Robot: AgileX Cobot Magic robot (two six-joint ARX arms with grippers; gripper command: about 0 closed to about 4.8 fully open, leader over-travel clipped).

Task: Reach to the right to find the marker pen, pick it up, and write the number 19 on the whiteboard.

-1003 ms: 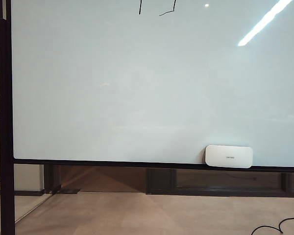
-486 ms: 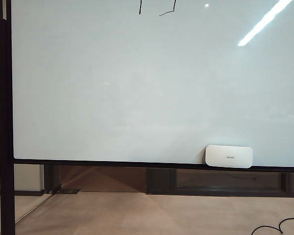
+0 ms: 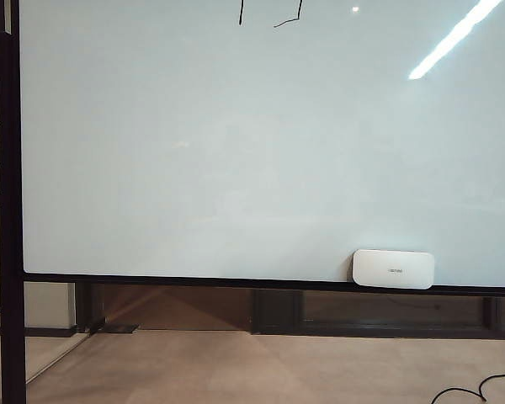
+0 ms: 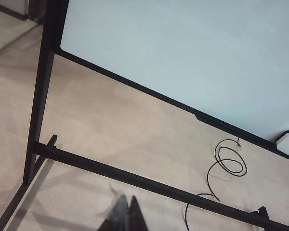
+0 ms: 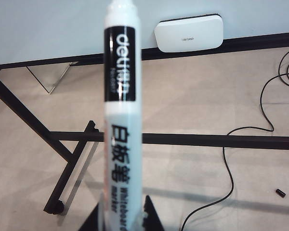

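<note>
The whiteboard [image 3: 261, 151] fills the exterior view, glossy white in a thin black frame. Near its top edge sit thin black strokes of the number 19 [image 3: 271, 15], a short vertical line and a hooked line. Neither gripper shows in the exterior view. In the right wrist view my right gripper [image 5: 123, 216] is shut on the marker pen [image 5: 122, 106], a white barrel with a black label, standing up between the dark fingers. The board's lower part [image 5: 48, 29] lies beyond it. My left gripper [image 4: 127, 214] is shut and holds nothing, over the floor below the whiteboard [image 4: 183, 53].
A white rounded eraser [image 3: 393, 268] rests on the board's lower frame, also in the right wrist view as the eraser [image 5: 189, 33]. Black stand bars [image 4: 149, 183] cross the floor. Black cables [image 4: 226, 163] coil on the floor, with another cable [image 5: 241, 154] in the right wrist view.
</note>
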